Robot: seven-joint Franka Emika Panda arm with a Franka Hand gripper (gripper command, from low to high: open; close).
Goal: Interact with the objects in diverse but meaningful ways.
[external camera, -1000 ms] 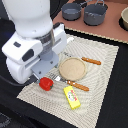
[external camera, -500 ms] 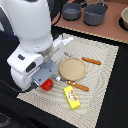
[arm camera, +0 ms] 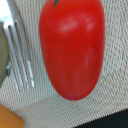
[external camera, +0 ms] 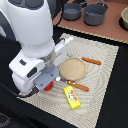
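Observation:
In the wrist view the red tomato (arm camera: 72,47) fills most of the picture, lying on the woven beige mat (arm camera: 112,100). In the exterior view only a small red patch of the tomato (external camera: 48,86) shows beneath the white hand. My gripper (external camera: 42,80) hangs directly over it, and its fingers are hidden by the hand, so I cannot tell whether they touch the tomato. The yellow packet with a red label (external camera: 71,97) lies on the mat just to the exterior view's right of the tomato.
A round tan plate (external camera: 71,68) sits mid-mat with wooden-handled cutlery (external camera: 91,61) beside it. Metal fork tines (arm camera: 17,55) lie close to the tomato. Two grey pots (external camera: 95,13) stand at the back. The mat's edge meets the black table (external camera: 117,100).
The arm has come down and over the tomato. A second ago the tomato was plainly visible beside the hand, and now the hand covers nearly all of it.

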